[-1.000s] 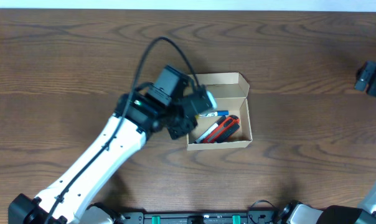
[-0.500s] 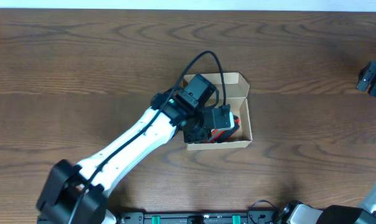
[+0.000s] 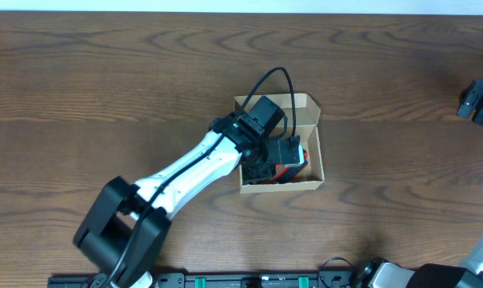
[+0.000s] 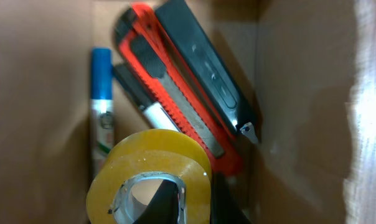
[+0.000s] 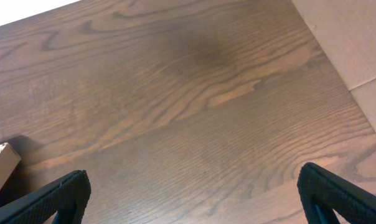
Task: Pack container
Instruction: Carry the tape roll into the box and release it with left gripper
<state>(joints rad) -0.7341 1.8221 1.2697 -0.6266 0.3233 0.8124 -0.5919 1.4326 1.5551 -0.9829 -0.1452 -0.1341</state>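
Your container (image 3: 317,156) sits near the middle of the table (image 3: 401,200), its hinged flap folded back on the far side so the top is open for loading from above. Inside, a red and black utility knife (image 4: 188,93) lies slanted against one cardboard wall (image 4: 300,112), and a blue marker (image 4: 101,99) lies along the opposite side. Another marker lies between them, which leaves the space on top of them as the likeliest spot for something round.

That is where your left gripper (image 3: 277,152) is, reached down into the box with a roll of yellow tape (image 4: 152,165). The jaws are pressed together on the roll's wall, with one finger (image 4: 165,199) showing through the core. Holding it by the ring this way probably lets you lower it without the fingers scraping the sides. You cannot tell from the wrist view whether the roll already rests on the bottom or on the knife, so judge that before letting go.

Your right gripper (image 3: 477,100) hangs at the table's right edge, well apart from the box, jaws spread wide over bare wood and holding nothing. Parked there, it leaves the left arm's approach unobstructed.
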